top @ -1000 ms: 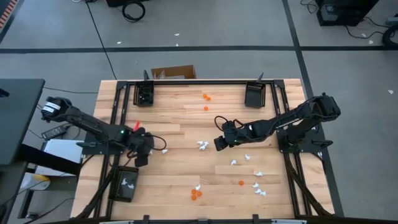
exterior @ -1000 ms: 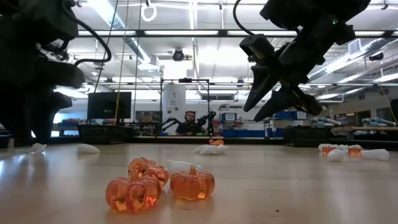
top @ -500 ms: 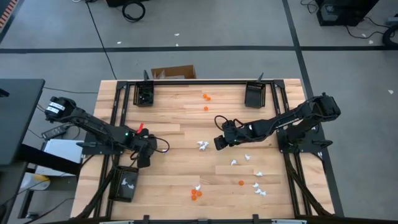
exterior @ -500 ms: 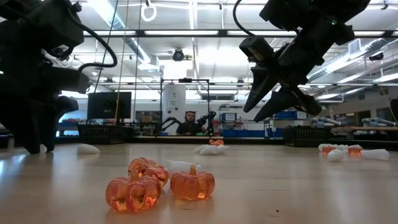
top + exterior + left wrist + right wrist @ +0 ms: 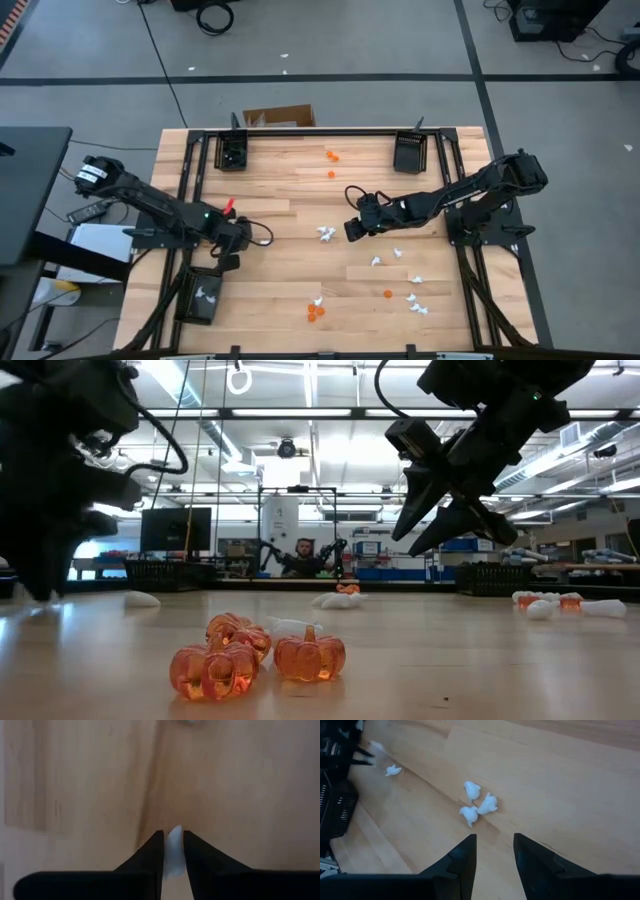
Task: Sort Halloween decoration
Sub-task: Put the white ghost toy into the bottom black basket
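Your left claw (image 5: 173, 851) pinches a white trinket (image 5: 173, 852) at the wooden surface (image 5: 300, 200); your right claw (image 5: 494, 851), fingers spread, hangs above three white trinkets (image 5: 478, 804).

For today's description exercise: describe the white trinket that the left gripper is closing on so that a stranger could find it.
Start at the wooden table, then its left side, where the left gripper points down. The white trinket sits pinched between its two dark fingers, unlike the loose ones.

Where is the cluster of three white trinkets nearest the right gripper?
In the high view the three white trinkets lie mid-table, just left of the right gripper; the right wrist view shows them touching, ahead of its open fingers.
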Robot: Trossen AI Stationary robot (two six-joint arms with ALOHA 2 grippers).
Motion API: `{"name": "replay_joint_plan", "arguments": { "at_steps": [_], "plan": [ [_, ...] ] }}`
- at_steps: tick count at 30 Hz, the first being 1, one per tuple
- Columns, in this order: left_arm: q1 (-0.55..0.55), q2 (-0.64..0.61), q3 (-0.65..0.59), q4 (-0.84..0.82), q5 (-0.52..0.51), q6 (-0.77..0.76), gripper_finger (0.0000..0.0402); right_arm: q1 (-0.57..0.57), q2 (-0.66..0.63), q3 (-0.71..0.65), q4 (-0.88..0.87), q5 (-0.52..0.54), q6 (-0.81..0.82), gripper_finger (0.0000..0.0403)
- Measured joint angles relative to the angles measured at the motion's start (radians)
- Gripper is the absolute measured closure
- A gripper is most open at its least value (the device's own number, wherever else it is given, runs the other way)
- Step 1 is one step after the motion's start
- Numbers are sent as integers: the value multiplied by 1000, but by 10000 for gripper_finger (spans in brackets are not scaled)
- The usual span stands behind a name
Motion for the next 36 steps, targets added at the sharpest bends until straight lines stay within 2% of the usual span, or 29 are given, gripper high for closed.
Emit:
{"name": "replay_joint_plan", "arguments": {
  "at_steps": [3, 5, 8, 12, 14, 18, 21, 24, 31, 36],
  "plan": [
    [-1, -2, 87, -95, 51, -35, 331, 0, 0, 0, 1, 0, 0, 265],
    [-7, -1, 136, -188, 113, -64, 331, 0, 0, 0, 2, 0, -6, 265],
    [-37, -3, 216, -243, 219, -115, 331, 0, 0, 0, 2, 0, -12, 265],
    [-134, -3, 243, -266, 357, -213, 331, 0, 0, 0, 3, 0, -34, 265],
    [-210, -3, 229, -261, 387, -281, 331, 0, 0, 0, 3, 0, -39, 265],
    [-353, -2, 202, -243, 381, -456, 331, 0, 0, 0, 3, 0, -52, 265],
    [-411, -2, 201, -235, 332, -569, 328, 1, 0, 0, 3, 0, -56, 265],
    [-439, -2, 201, -218, 275, -644, 307, 1, 0, 0, 3, 0, -64, 265],
    [-395, -3, 201, -177, 255, -692, 204, 1, 0, 0, 3, -28, -59, 265],
    [-252, -3, 201, -153, 196, -568, 159, 12, 0, 0, 3, -29, -38, 265]
  ]
}}
